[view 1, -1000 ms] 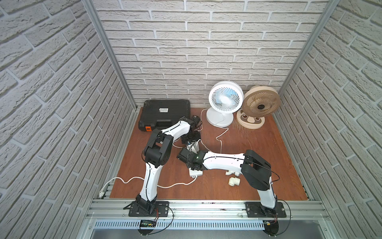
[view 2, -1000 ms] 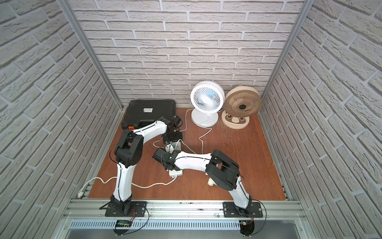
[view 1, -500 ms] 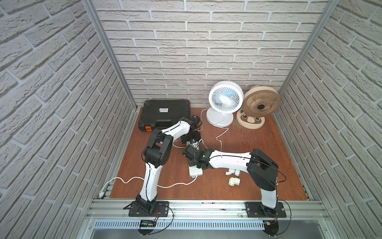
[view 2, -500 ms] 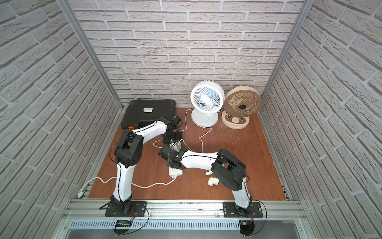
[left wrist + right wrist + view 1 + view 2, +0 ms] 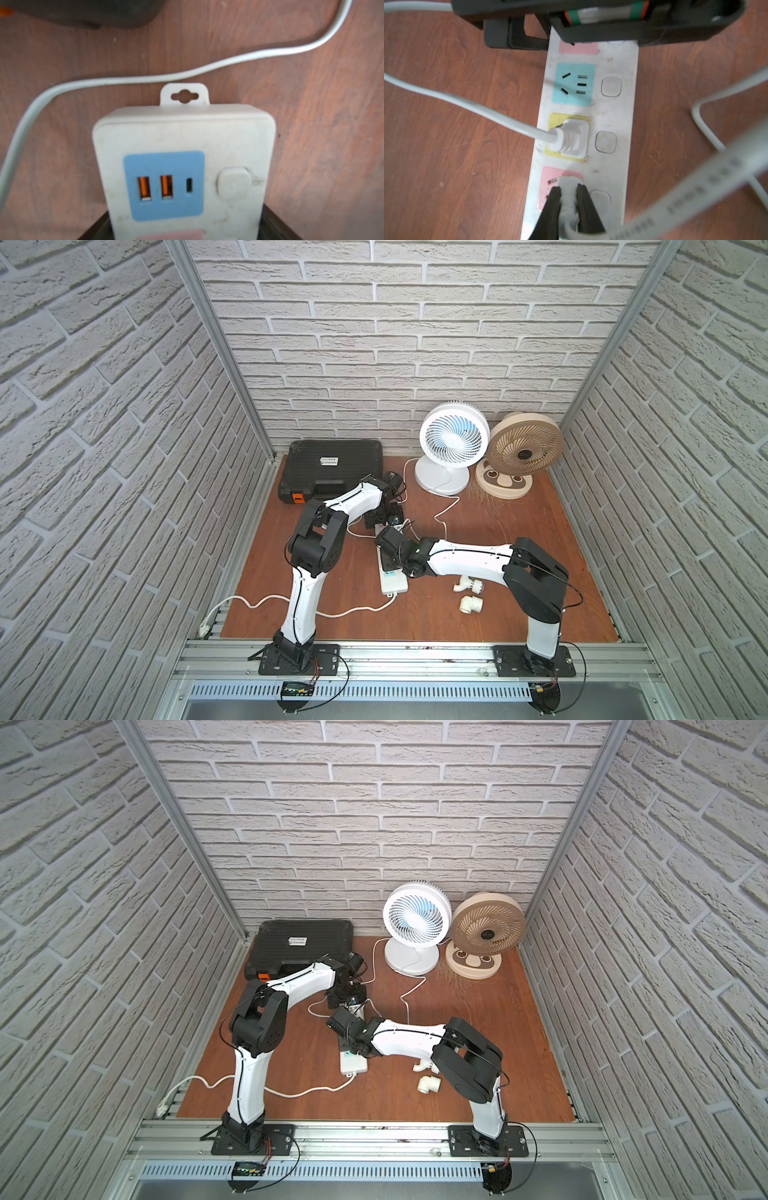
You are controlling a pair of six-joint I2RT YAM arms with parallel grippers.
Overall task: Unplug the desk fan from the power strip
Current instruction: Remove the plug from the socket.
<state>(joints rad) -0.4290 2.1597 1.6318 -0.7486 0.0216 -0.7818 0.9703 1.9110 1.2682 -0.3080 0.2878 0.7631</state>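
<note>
So we've got our right gripper (image 5: 569, 199) pinched tight on the grey plug (image 5: 569, 188) in a pink socket; the power strip (image 5: 612, 116) runs near-to-far mid-table, its far end straddled by the left gripper (image 5: 384, 519), grip unclear.

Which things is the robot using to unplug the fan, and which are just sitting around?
For the job: power strip; grey plug in its pink socket; right gripper pinching that plug; left gripper clamping the strip's end; white desk fan.

Just lying about: beige fan; black case; two white pipe fittings.
</note>
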